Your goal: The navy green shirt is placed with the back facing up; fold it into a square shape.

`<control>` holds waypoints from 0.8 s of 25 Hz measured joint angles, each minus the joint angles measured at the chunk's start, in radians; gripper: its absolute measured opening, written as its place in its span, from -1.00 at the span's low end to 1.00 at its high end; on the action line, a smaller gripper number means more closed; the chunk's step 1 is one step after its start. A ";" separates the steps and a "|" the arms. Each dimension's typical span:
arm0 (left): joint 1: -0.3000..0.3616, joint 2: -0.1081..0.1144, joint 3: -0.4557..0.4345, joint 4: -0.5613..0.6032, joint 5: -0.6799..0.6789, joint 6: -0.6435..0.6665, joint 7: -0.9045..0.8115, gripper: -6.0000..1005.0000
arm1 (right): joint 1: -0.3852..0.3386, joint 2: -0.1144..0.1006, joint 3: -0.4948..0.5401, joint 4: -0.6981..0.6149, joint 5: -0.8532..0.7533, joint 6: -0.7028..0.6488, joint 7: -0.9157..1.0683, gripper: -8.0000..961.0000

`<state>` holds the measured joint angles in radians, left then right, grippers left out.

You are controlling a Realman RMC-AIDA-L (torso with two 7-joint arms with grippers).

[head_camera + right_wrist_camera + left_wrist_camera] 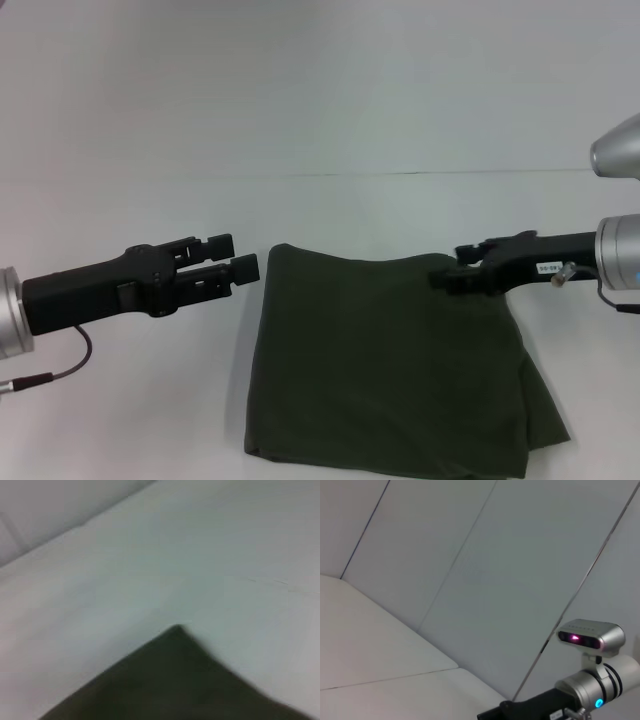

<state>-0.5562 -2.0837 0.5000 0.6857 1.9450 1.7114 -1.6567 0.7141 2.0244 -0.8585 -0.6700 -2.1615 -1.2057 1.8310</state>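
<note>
Navy green shirt [385, 365], folded to a rough rectangle on the white table [120, 400]; matte cotton, judged light, limp and non-slip, best pinched at corners or along a folded edge. Lower layers are seen protruding at its right edge. The left gripper [240, 262] is held just beside the shirt's far left corner, fingers slightly spread. The right gripper [447, 276] is held over the far right edge; its finger state cannot be determined.

Olive shirt [385, 365] folded roughly square, lying flat.
</note>
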 joint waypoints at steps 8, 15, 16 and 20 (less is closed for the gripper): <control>0.000 -0.002 0.010 -0.003 0.007 -0.002 0.000 0.52 | 0.010 0.042 -0.046 0.009 -0.122 0.036 -0.026 0.49; -0.027 -0.002 0.053 -0.016 0.013 -0.063 -0.023 0.52 | -0.018 0.033 0.020 0.008 -0.053 0.008 -0.083 0.49; -0.036 -0.002 0.070 -0.016 0.013 -0.084 -0.045 0.52 | -0.029 0.026 0.048 0.008 -0.007 -0.021 -0.109 0.49; -0.103 0.005 0.189 -0.025 0.027 -0.234 -0.233 0.52 | -0.084 -0.001 0.130 0.013 0.128 -0.133 -0.180 0.49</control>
<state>-0.6588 -2.0788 0.6892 0.6609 1.9720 1.4773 -1.8900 0.6302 2.0230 -0.7286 -0.6574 -2.0338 -1.3392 1.6515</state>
